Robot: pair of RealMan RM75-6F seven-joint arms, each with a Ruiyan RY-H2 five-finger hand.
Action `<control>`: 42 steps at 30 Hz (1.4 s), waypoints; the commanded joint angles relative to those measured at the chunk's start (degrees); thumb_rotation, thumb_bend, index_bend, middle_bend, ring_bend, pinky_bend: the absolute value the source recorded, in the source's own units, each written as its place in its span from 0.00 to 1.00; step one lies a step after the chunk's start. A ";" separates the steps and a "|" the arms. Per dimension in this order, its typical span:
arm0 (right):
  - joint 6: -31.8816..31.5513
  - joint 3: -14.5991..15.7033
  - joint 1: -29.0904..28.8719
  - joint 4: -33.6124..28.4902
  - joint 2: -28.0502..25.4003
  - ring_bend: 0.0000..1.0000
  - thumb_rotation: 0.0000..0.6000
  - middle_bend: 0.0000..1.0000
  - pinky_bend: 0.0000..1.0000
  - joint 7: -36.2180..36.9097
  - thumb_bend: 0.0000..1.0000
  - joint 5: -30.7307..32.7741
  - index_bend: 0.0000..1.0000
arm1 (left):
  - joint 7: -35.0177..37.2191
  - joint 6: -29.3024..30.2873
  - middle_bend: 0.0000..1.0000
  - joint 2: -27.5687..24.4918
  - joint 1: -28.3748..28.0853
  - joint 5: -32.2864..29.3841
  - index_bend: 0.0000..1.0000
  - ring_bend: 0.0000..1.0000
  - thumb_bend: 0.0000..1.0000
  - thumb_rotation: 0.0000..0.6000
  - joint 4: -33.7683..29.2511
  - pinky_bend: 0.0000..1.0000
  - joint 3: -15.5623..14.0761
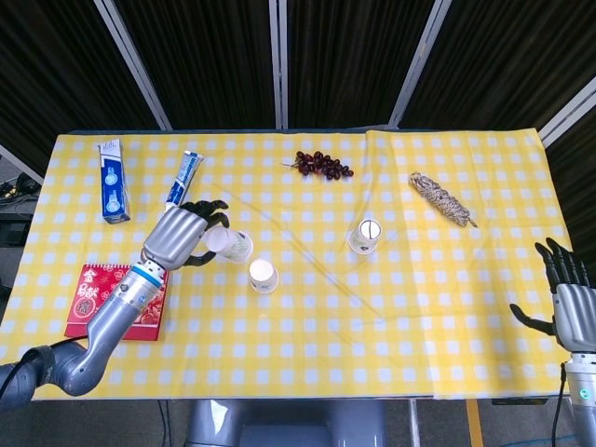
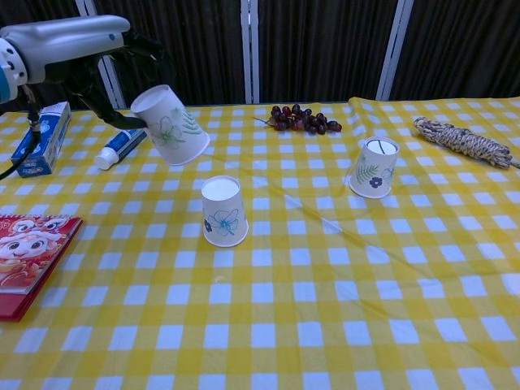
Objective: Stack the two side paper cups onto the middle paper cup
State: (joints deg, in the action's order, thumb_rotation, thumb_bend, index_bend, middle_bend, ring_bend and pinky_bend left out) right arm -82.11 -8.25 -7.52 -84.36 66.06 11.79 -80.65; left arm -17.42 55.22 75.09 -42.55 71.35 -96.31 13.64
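- Three paper cups show: the left hand (image 1: 182,235) grips one tilted cup (image 2: 171,126) in the air, just up and left of the middle cup (image 2: 224,210), which stands upside down on the yellow checked tablecloth (image 2: 325,309).
- The third cup (image 2: 374,167) stands upside down well to the right, printed with leaves and a flower.
- The right hand (image 1: 570,300) hovers at the table's right edge, fingers spread, holding nothing.
- Around them: toothpaste tube (image 1: 184,178), toothpaste box (image 1: 112,180), bunch of grapes (image 1: 321,165), coil of rope (image 1: 440,198).
- The left forearm partly covers a red booklet (image 1: 93,300); in the chest view it is cut off at the edge.
- The print on the box and tube is too small to read.
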 commanded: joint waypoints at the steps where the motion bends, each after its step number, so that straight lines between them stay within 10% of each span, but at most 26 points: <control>1: -0.12 -0.12 0.16 -0.15 -0.38 0.00 1.00 0.00 0.00 0.74 0.08 0.06 0.05 | -3.97 -1.21 0.19 1.44 -1.76 -1.38 0.46 0.25 0.31 1.00 -2.33 0.36 -0.84; 24: 0.23 -0.23 0.45 -0.65 -1.46 0.00 1.00 0.00 0.00 2.59 0.08 0.16 0.05 | -11.35 -0.23 0.17 6.54 -5.80 -8.63 0.46 0.24 0.31 1.00 -1.89 0.35 -2.40; 32: 0.55 -0.20 0.43 -0.78 -1.54 0.00 1.00 0.00 0.00 2.33 0.08 0.38 0.05 | -14.73 -0.87 0.00 6.35 -6.87 -11.77 0.21 0.00 0.15 1.00 -1.67 0.13 -3.63; 42: 1.87 0.26 -0.02 -0.28 -1.04 0.00 1.00 0.00 0.00 1.26 0.08 0.49 0.05 | -10.29 3.06 0.00 4.98 -4.09 -8.99 0.13 0.00 0.15 1.00 -2.68 0.11 -4.51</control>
State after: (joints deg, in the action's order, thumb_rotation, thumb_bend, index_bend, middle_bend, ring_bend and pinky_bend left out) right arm -80.35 -8.06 -7.47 -84.70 64.96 13.15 -80.19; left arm -28.73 57.26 80.66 -47.52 61.16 -98.73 9.59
